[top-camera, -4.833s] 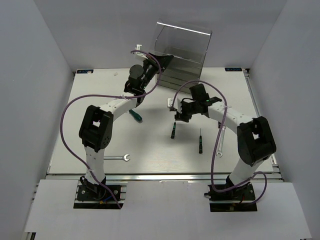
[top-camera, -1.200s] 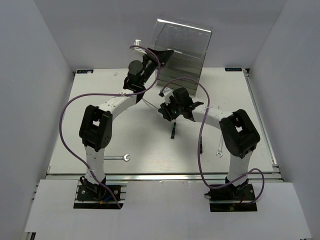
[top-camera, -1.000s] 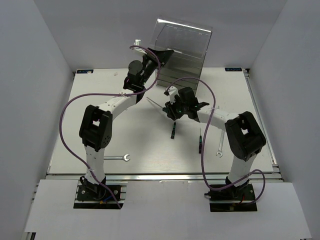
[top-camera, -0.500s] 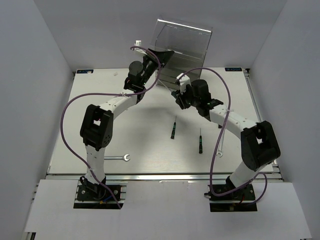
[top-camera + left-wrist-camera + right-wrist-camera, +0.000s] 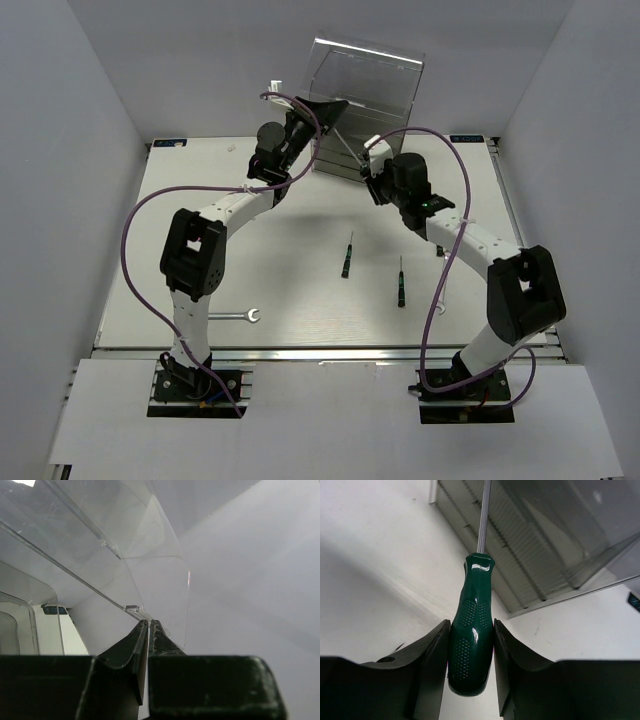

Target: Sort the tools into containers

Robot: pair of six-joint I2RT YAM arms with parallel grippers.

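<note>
The clear plastic cabinet [image 5: 368, 100] stands at the back of the table. My left gripper [image 5: 328, 112] is raised at its upper left corner, shut on the thin edge of its clear lid [image 5: 131, 608], which is held open. My right gripper [image 5: 372, 172] is just in front of the cabinet, shut on the handle of a green screwdriver [image 5: 471, 640]. The screwdriver's thin shaft points up toward the stacked drawers [image 5: 530, 570]. Two more screwdrivers [image 5: 347, 257] [image 5: 400, 282] lie mid-table. One silver wrench [image 5: 240, 316] lies near the front left, another [image 5: 441, 290] near my right arm.
Purple cables loop from both arms over the table. White walls close in the left, right and back sides. The table's front edge [image 5: 320, 350] runs just ahead of the arm bases.
My right gripper took the green screwdriver from the table's left-middle and carried it back and right to the cabinet front. My left gripper has stayed on the lid's edge.
</note>
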